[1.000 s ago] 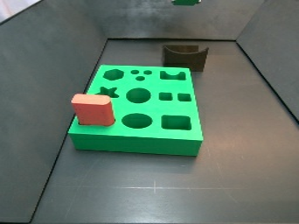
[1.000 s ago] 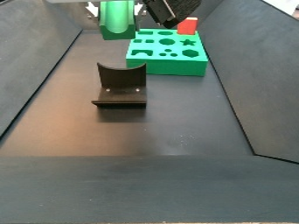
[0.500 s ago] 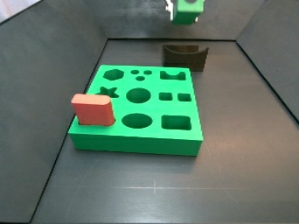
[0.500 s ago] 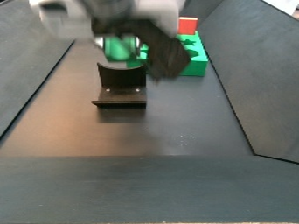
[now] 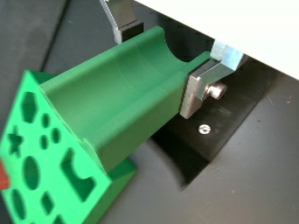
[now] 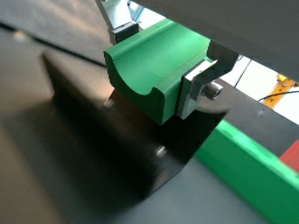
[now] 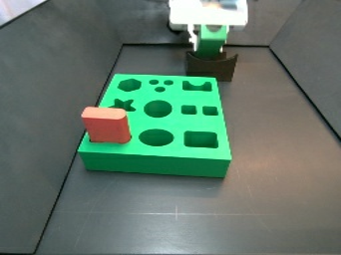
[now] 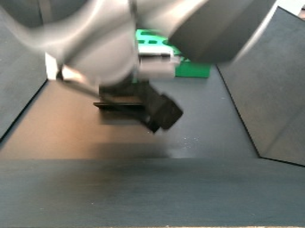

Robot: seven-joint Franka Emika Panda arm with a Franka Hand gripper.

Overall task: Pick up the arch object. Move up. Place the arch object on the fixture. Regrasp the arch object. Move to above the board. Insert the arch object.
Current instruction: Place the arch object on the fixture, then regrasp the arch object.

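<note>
My gripper (image 5: 166, 54) is shut on the arch object (image 5: 117, 92), a green block with a curved notch, gripped between the silver fingers (image 5: 205, 85). In a wrist view the arch object (image 6: 158, 70) hangs just above the dark fixture (image 6: 117, 131). In a side view the gripper (image 7: 210, 33) holds the arch object (image 7: 210, 41) over the fixture (image 7: 213, 66) at the far end. The bright green board (image 7: 160, 122) with shaped holes lies mid-floor. In a side view the blurred arm (image 8: 119, 53) hides most of the fixture (image 8: 119, 105), and the arch object is hidden there.
A red block (image 7: 104, 125) stands on the board's near left corner. Dark sloped walls enclose the floor. The board edge (image 5: 41, 157) shows beside the fixture in a wrist view. The board (image 8: 161, 53) peeks out behind the arm.
The gripper has come down with the arch object from high above to just over the fixture. The arm now fills a side view and covers the fixture.
</note>
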